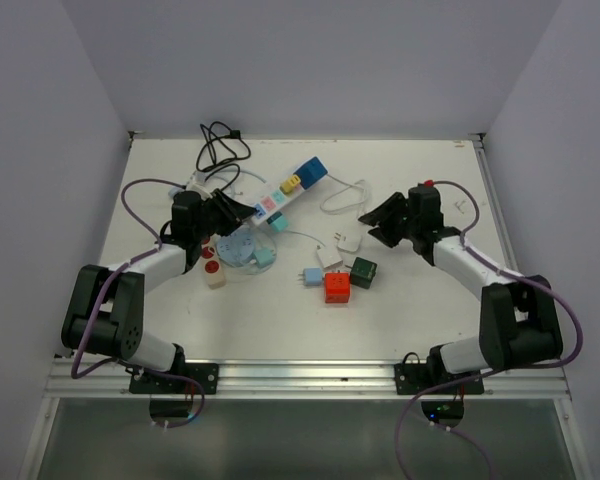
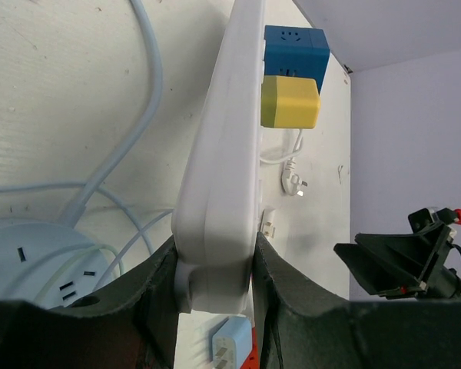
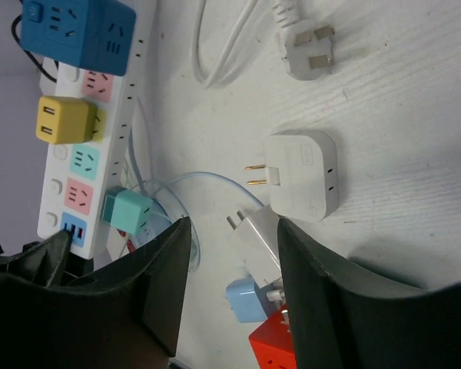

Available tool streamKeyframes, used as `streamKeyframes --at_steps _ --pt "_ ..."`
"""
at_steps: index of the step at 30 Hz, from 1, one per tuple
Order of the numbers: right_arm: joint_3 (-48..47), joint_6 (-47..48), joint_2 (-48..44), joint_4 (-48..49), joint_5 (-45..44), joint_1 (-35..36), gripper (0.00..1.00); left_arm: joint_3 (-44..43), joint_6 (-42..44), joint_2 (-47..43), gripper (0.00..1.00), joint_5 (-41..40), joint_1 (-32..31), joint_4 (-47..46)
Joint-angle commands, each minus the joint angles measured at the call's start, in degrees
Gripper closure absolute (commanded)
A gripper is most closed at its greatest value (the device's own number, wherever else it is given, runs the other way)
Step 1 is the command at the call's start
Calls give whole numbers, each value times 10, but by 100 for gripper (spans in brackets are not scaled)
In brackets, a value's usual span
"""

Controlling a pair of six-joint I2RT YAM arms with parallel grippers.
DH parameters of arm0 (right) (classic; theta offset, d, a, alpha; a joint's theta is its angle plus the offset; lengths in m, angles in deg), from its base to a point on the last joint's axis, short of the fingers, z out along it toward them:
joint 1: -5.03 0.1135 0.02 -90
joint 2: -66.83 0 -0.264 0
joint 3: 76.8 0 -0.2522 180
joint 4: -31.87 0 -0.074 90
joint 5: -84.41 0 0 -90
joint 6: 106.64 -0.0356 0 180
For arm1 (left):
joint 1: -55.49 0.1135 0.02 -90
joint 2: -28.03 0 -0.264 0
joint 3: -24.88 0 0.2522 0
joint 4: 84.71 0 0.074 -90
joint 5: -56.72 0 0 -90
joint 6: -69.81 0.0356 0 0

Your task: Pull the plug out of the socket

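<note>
Showing what overhead blurs, wrist views find left gripper (image 2: pixel 213 270) clamping the power strip (image 2: pixel 223 154), right gripper (image 3: pixel 234 227) parted, empty.

The top camera looks steeply down from behind the arm bases (image 1: pixel 175 378) over the whole table (image 1: pixel 280 330), while both wrist cameras sit close and low between their own fingers (image 2: pixel 300 307), facing each other across the shared power strip (image 3: pixel 123 115)

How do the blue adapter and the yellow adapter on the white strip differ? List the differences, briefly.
Size: the blue adapter is clearly larger than the yellow adapter. Place: blue sits at the strip's end, yellow just inward of it. Faces: blue shows socket holes, yellow two narrow slots. Both are plugged into the white power strip, side by side.
</note>
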Motion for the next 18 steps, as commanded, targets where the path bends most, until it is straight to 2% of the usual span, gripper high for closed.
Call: streamKeyframes --at_steps 1,3,7,10,14,18 --pt "-18 29 -48 -21 -20 5 48 -7 26 -6 100 5 5 19" --pt "-15 20 -44 -9 -1 18 49 -14 25 -4 100 18 5 20" --pt "-1 -60 5 119 57 89 45 -19 16 -6 100 30 4 17" --pt "-11 -108 55 178 45 150 37 -21 10 -10 100 33 4 16" --pt "-29 -159 116 237 8 204 32 -23 8 -19 100 31 4 25" --pt "-32 -231 182 325 0 225 25 -26 7 -25 100 34 4 34"
